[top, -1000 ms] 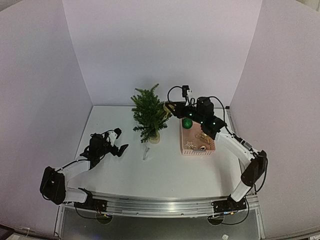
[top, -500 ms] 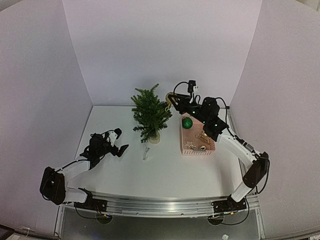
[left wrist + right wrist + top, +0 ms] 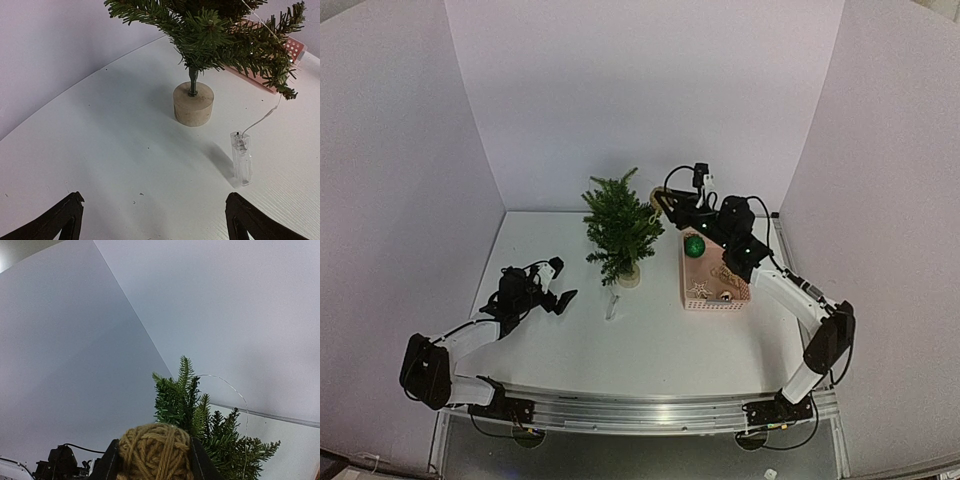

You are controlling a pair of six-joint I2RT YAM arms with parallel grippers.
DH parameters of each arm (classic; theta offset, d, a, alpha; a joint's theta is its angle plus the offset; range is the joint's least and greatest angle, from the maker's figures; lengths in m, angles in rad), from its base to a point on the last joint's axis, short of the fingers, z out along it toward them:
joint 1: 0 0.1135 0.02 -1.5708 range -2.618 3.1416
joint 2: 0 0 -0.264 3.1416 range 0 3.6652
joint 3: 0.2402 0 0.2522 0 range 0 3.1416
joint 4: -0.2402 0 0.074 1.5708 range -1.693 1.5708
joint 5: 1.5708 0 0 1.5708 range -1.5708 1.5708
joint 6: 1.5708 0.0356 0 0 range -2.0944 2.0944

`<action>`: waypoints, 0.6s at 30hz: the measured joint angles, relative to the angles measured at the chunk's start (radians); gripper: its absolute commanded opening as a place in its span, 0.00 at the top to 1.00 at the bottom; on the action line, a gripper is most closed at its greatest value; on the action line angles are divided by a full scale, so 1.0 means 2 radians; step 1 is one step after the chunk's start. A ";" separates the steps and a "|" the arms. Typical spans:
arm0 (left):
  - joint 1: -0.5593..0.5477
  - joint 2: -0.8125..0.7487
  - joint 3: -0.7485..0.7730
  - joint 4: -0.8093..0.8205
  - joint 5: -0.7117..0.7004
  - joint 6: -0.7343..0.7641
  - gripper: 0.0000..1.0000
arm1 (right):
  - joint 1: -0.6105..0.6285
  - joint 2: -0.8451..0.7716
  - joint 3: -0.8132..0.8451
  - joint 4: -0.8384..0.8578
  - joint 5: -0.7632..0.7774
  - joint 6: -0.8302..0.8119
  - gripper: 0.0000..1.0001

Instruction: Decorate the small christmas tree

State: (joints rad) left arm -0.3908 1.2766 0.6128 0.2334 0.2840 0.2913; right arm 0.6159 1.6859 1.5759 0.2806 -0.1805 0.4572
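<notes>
The small christmas tree stands on its pale round base mid-table, with a thin wire of lights draped on it. My right gripper is raised beside the tree's upper right branches and is shut on a mustard yarn ball. The tree's top rises just behind the ball. My left gripper is open and empty, low over the table left of the tree. In the left wrist view the base is ahead, and the left gripper is wide open.
A pink basket right of the tree holds a green bauble and several small ornaments. A clear battery box on the light wire lies in front of the tree, also in the left wrist view. White walls enclose the table.
</notes>
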 measured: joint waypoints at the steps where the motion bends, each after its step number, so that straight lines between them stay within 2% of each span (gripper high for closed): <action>1: 0.000 0.000 0.000 0.000 0.000 0.000 0.00 | 0.000 0.000 -0.001 0.000 0.001 0.000 0.92; 18: 0.000 0.000 0.000 -0.004 0.001 0.000 0.00 | -0.004 0.014 -0.023 0.001 0.013 0.003 0.95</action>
State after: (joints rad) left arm -0.3908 1.2762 0.6128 0.2245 0.2852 0.2920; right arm 0.6085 1.7149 1.5298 0.2834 -0.1541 0.4638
